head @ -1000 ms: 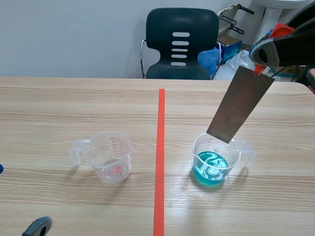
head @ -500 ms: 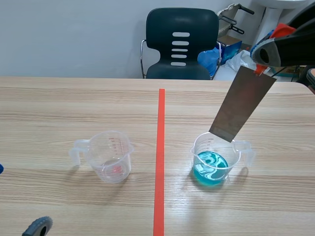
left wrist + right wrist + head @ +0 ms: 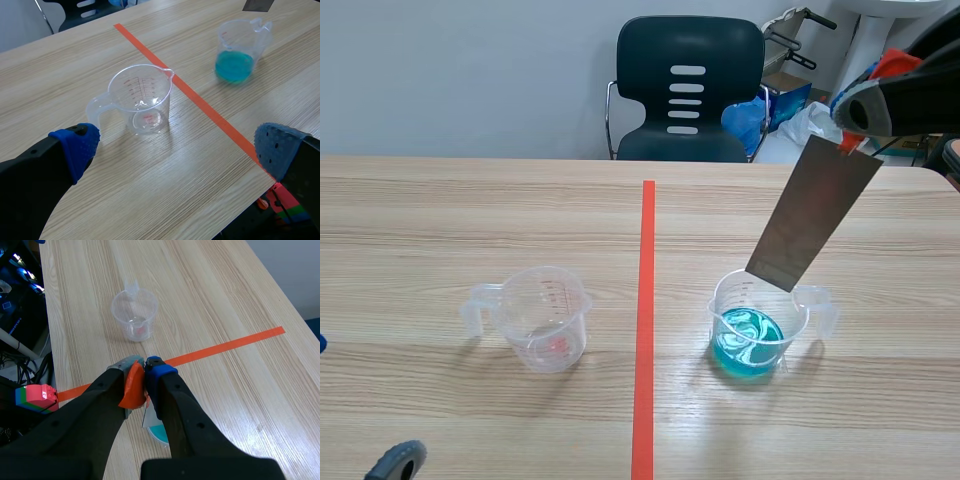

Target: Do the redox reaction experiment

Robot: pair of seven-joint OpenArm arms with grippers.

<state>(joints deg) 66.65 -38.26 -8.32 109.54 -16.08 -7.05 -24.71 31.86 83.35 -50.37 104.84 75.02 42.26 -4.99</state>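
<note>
A thin grey metal plate (image 3: 812,212) hangs tilted from my right gripper (image 3: 848,138), which is shut on its orange-tipped upper end (image 3: 134,386). Its lower edge hovers just above the rim of a clear beaker (image 3: 757,325) holding swirling blue liquid (image 3: 233,65). Left of the red tape line stands an empty clear measuring beaker (image 3: 542,318), handle to the left. My left gripper (image 3: 177,150) is open, low near the table's front, with the empty beaker (image 3: 141,99) ahead of it between the fingers.
A black chair (image 3: 687,90) stands behind the table's far edge, with bags and clutter (image 3: 770,110) beside it. The wooden table (image 3: 440,230) is bare apart from the two beakers.
The plate's lower end has barely moved over the blue beaker. The blue liquid's swirl pattern has changed. The left arm has not moved.
</note>
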